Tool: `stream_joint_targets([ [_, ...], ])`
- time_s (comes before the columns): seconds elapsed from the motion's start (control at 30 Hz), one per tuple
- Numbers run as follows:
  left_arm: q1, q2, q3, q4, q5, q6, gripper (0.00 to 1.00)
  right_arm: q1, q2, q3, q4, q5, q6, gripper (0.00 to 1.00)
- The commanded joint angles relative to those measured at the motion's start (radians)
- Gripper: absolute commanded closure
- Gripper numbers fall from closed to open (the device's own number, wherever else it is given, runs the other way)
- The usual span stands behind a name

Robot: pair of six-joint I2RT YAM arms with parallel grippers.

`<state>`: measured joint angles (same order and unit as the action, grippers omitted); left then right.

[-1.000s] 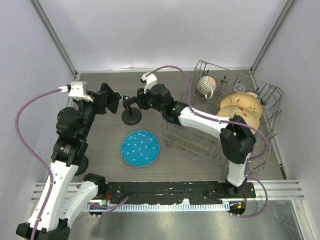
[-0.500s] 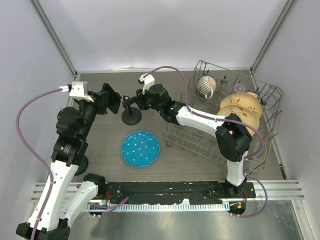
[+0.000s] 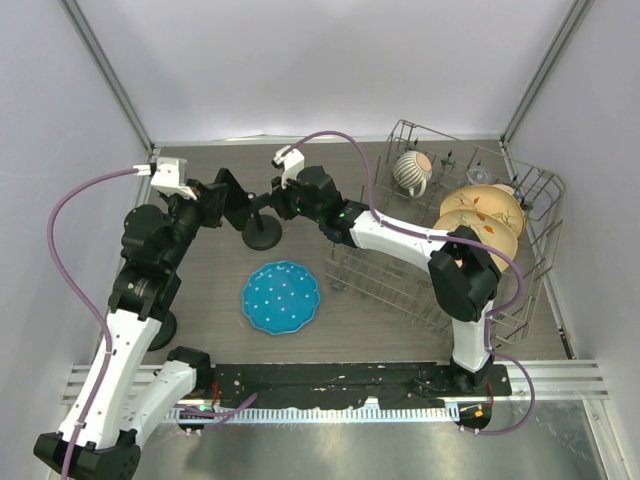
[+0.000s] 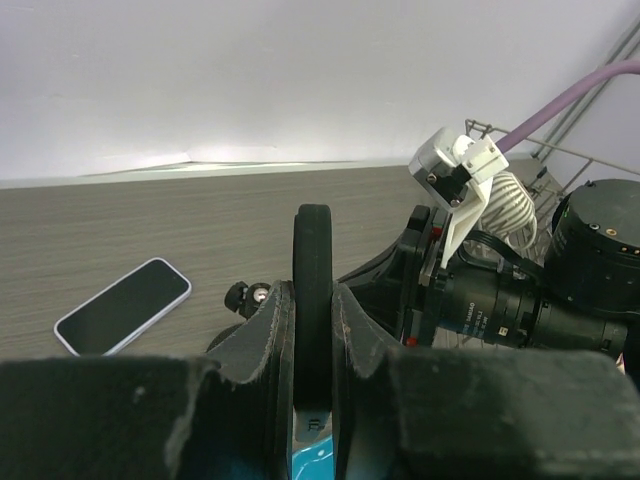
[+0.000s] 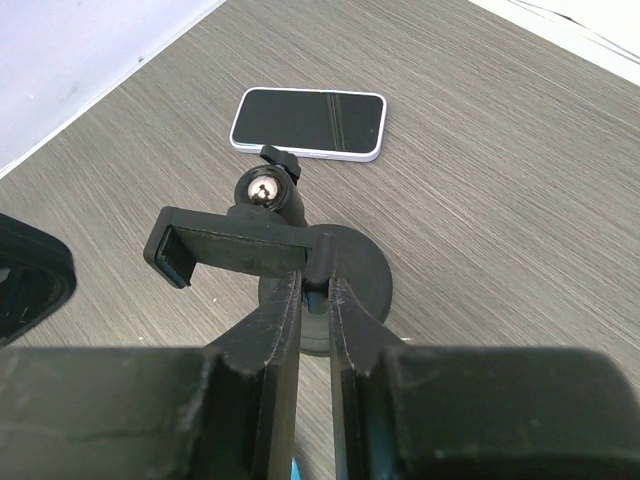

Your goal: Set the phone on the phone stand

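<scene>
Right gripper [image 5: 315, 285]: fingers pinched together on the thin end of the phone stand [image 5: 362, 272] holder bracket [image 5: 230, 240], directly over the round base.

Phone [image 5: 308, 123]: lying flat on the table [image 5: 480, 200], dark screen up, straight ahead of the right gripper and just past the stand's ball joint [image 5: 262, 190]. Not gripped. From the left gripper [image 4: 313, 300] it's ahead and to the left.

Left gripper: clamped tight on a black rounded-edge slab [image 4: 313, 260], seen edge-on; can't tell what it is. It's held close to the right gripper.
</scene>
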<state>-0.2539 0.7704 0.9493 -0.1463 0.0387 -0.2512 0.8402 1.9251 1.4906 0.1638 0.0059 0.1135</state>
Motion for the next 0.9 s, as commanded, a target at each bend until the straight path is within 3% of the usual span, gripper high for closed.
stream_joint_targets([
  [0.0,0.005,0.004,0.048,0.116,0.052,-0.008,1.0,0.005,-0.008,0.037,0.068,-0.037,-0.047,0.99],
  [0.2,0.005,0.032,0.055,0.113,0.108,-0.003,1.0,-0.027,-0.041,0.042,0.008,-0.118,-0.109,0.99],
  [0.47,0.005,0.086,0.077,0.138,0.348,0.01,1.0,-0.128,-0.009,0.158,-0.188,-0.449,-0.213,0.99],
  [0.6,0.002,0.104,0.089,0.166,0.354,-0.029,1.0,-0.165,0.043,0.23,-0.266,-0.584,-0.264,0.99],
  [0.87,-0.027,0.265,0.357,-0.057,0.375,0.093,1.0,-0.182,0.127,0.361,-0.346,-0.667,-0.321,0.99],
])
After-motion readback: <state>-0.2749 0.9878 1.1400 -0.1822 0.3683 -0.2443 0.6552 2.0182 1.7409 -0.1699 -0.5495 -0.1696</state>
